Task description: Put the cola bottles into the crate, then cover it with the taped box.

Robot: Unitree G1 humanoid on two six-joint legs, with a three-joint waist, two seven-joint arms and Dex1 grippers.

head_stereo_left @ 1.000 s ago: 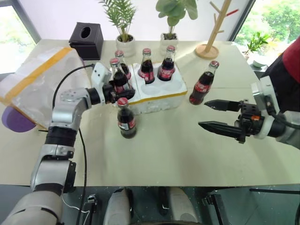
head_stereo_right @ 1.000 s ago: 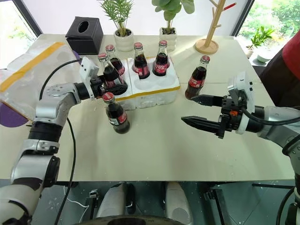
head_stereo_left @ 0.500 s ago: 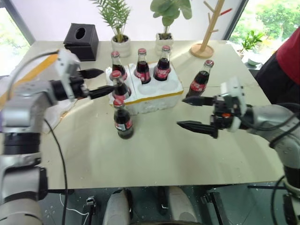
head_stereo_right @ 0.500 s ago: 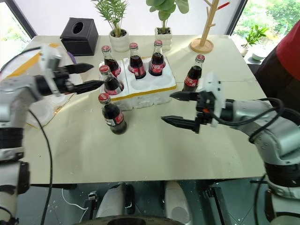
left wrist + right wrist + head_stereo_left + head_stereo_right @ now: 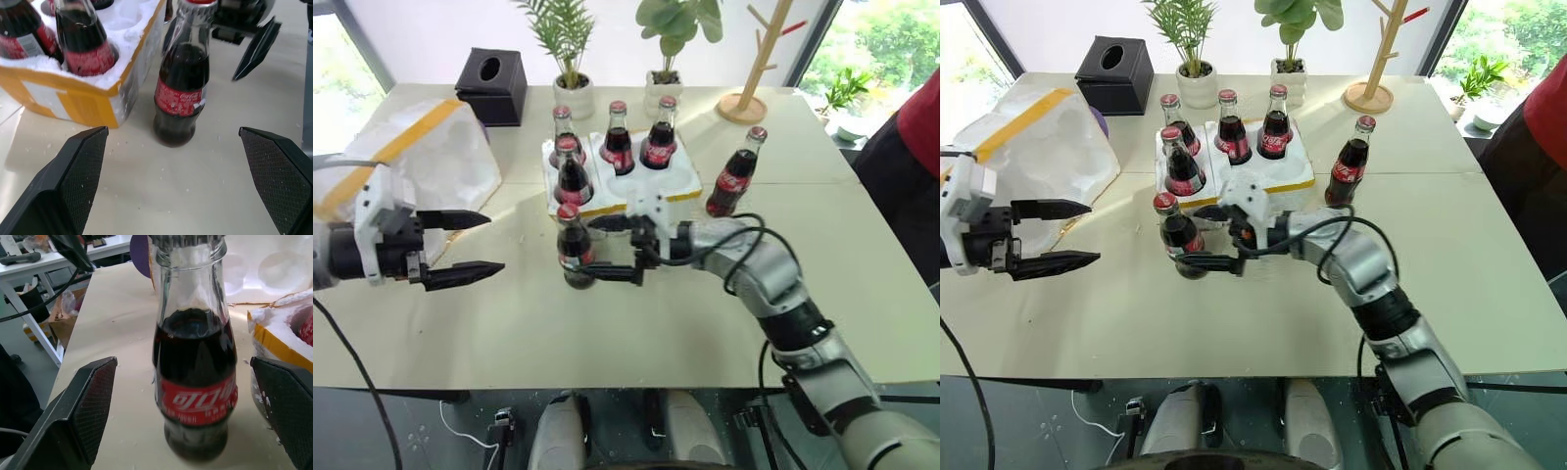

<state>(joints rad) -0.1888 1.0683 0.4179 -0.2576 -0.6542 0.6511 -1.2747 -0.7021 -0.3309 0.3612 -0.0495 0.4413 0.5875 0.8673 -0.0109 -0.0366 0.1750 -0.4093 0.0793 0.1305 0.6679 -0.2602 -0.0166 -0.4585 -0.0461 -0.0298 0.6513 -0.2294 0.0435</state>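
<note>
The left gripper has let go of the bottle it was seating a second ago and pulled back to the left side of the table, where it now hangs with its fingers spread wide and nothing between them. That bottle now stands in the near-left hole of the crate, so four bottles are in: it, one behind it, and two more in the far row. Meanwhile the right gripper has swung across from the right side of the table toward the middle. Its fingers are wide apart, one on each side of the loose bottle standing on the table just in front of the crate, and they do not look to be touching the glass. The right wrist view shows that bottle centred between the two pads with clear gaps either side. The sixth bottle stands on the table just right of the crate. The taped box rests at the far left of the table, near a black tissue box. My reading is that the work has passed to the right arm, with two bottles left to seat before the cover goes on; closing on the near bottle seems the likely next step.
</note>
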